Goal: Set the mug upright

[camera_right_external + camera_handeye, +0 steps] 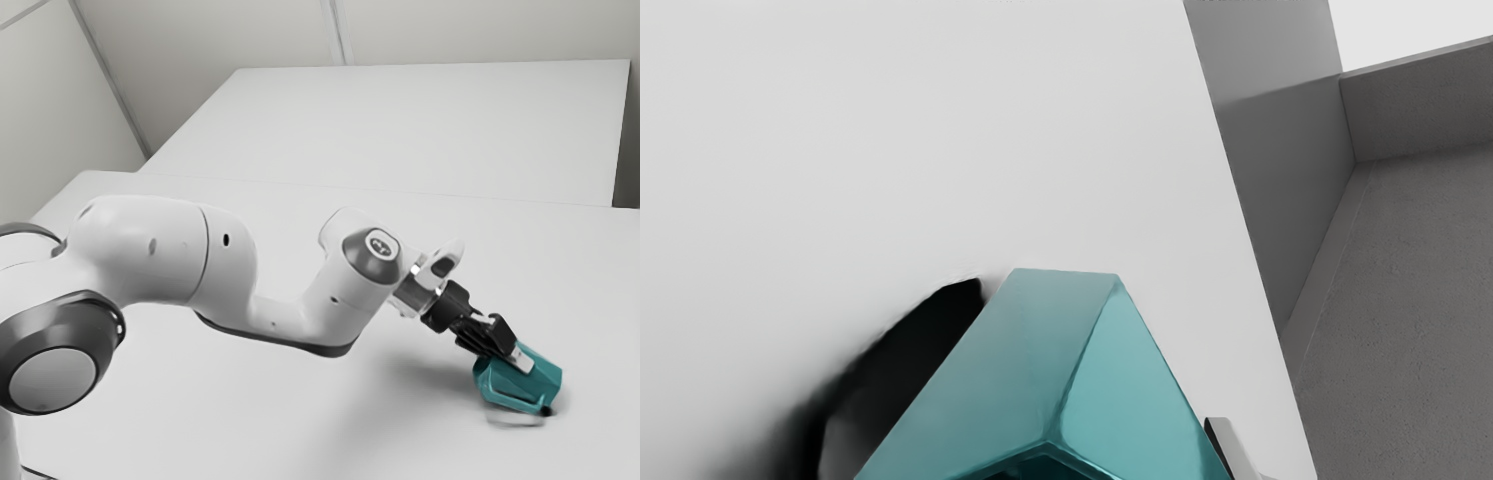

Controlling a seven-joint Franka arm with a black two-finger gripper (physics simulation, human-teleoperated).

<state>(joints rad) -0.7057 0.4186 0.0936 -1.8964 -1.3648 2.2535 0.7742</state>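
My gripper (536, 386) is clamped on the teal mug (508, 382), a finger against either side. I see the mug tilted, at the exterior view's right, over the near part of the white table (250, 420).

Mug (542, 384): teal, glossy, flat-faceted. Sits tilted, clasped between the gripper's (518, 362) two fingers, body extending past the fingertips.

Possibly a lab — robot arm (150, 250) at a white table (250, 410); pale panelled walls (220, 35).
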